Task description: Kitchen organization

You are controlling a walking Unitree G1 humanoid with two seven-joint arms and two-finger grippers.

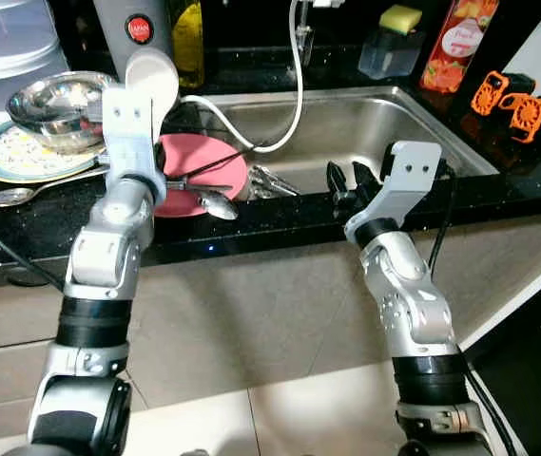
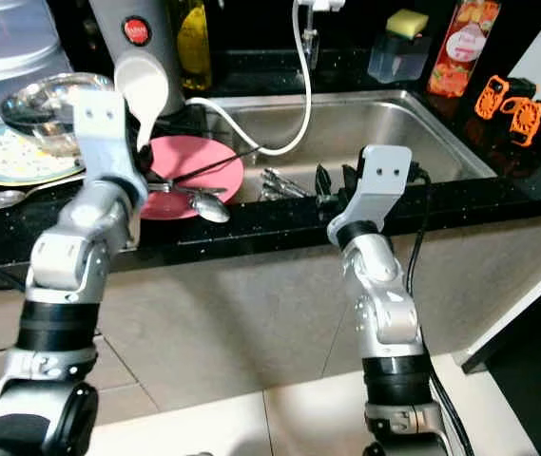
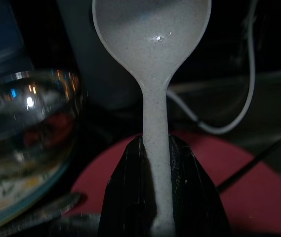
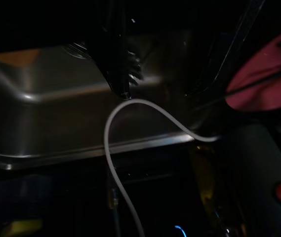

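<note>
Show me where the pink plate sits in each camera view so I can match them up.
Left eye view: pink plate on the counter at the sink's left edge, behind the left arm.
Right eye view: same spot, cutlery lying across it.
Left wrist view: red-pink surface beneath the left gripper, which holds a white spoon.
Right wrist view: pink patch at the frame edge.
Shared landmark: the white hose.
</note>
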